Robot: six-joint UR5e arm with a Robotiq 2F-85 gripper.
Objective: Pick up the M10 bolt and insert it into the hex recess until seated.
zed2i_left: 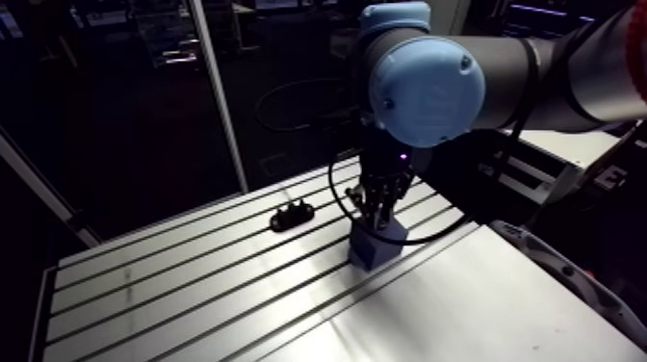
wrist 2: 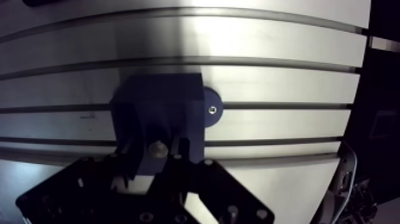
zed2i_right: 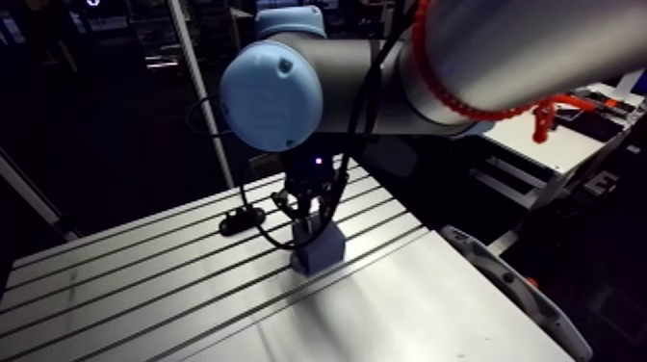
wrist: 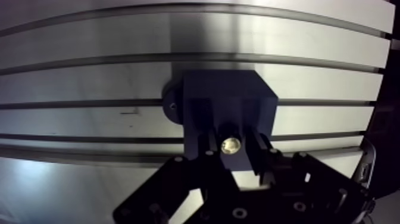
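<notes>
Wrist view, hand open around bolt, over blue block

A robotics lab: slotted aluminium table, industrial arm.

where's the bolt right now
In the wrist view the bolt is between the gripper's open fingers, right over the middle of the blue block that stands on the slotted table.

Dim overall; bright glare on the table; its slots look curved.
</notes>
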